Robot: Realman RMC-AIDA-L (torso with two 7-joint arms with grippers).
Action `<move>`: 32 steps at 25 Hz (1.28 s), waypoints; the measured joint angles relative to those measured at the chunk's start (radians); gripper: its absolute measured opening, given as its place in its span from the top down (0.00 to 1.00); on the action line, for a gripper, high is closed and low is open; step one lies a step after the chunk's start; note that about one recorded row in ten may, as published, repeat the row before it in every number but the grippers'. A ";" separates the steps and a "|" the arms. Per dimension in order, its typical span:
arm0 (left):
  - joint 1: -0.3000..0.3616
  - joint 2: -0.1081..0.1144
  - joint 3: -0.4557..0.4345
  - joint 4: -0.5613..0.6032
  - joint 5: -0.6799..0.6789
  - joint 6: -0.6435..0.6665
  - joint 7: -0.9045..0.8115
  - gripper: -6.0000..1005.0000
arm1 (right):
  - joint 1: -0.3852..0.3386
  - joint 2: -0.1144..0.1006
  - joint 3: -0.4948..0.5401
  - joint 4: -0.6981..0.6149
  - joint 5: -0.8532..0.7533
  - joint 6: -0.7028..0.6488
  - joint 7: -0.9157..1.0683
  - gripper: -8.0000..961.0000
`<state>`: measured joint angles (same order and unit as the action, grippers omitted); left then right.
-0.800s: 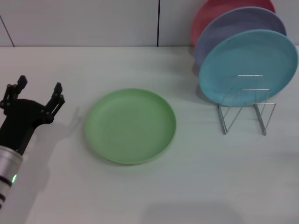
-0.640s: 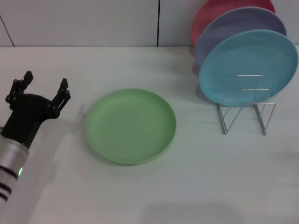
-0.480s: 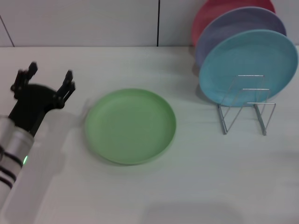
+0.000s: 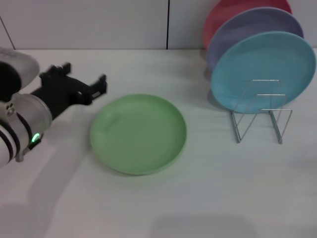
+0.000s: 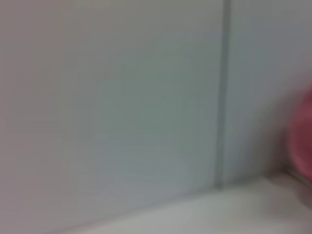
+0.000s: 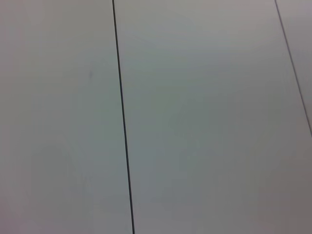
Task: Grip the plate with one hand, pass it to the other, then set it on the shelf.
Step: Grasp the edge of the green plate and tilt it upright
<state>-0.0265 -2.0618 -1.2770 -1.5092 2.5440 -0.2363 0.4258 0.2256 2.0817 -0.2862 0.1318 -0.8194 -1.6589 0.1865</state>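
Observation:
The light green plate [image 4: 138, 133] lies flat on the white table in the head view, near the middle. My left gripper [image 4: 82, 79], black with a silver wrist and a green light, hovers just off the plate's far left rim, open, with nothing between its fingers. The wire shelf [image 4: 261, 115] stands at the right, with its front loops bare. My right gripper is out of view. The left wrist view shows only the wall, a strip of the white table and a sliver of the red plate [image 5: 303, 136].
A light blue plate [image 4: 262, 70], a lavender plate [image 4: 247, 27] and a red plate [image 4: 233, 10] stand upright in the back of the shelf, against the wall. The right wrist view shows only wall panels.
My left gripper has swung up and to the right, from the table's left edge to just beside the green plate's far left rim. The plate has not moved.

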 joint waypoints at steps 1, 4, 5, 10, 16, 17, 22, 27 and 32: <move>-0.005 -0.001 -0.009 -0.025 -0.001 -0.070 -0.004 0.14 | 0.001 0.000 0.000 -0.001 0.000 0.008 0.000 0.21; -0.030 -0.004 -0.028 -0.080 -0.002 -0.249 -0.031 0.14 | 0.006 0.000 0.000 -0.004 0.000 0.032 0.000 0.21; -0.046 -0.004 -0.038 -0.086 -0.001 -0.304 -0.047 0.14 | 0.008 -0.001 0.000 -0.005 0.000 0.040 0.000 0.21; -0.110 -0.005 -0.080 -0.057 0.009 -0.446 -0.116 0.14 | 0.011 -0.002 -0.001 -0.008 0.000 0.052 0.001 0.21; -0.187 -0.007 -0.102 0.088 0.076 -0.436 -0.180 0.14 | 0.019 -0.002 -0.001 -0.008 0.000 0.062 0.001 0.21; -0.187 -0.007 -0.102 0.088 0.076 -0.436 -0.180 0.14 | 0.020 -0.002 -0.001 -0.008 0.000 0.062 0.001 0.21; -0.223 -0.007 -0.115 0.153 0.077 -0.439 -0.192 0.14 | 0.021 -0.002 -0.001 -0.008 0.000 0.063 0.001 0.21; -0.227 -0.006 -0.116 0.169 0.077 -0.443 -0.196 0.14 | 0.021 -0.002 -0.001 -0.008 0.000 0.063 0.001 0.21; -0.230 -0.005 -0.117 0.191 0.078 -0.444 -0.196 0.14 | 0.021 -0.002 -0.001 -0.008 0.000 0.063 0.001 0.21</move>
<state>-0.2569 -2.0666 -1.3939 -1.3182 2.6218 -0.6805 0.2299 0.2470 2.0800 -0.2868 0.1242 -0.8190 -1.5961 0.1872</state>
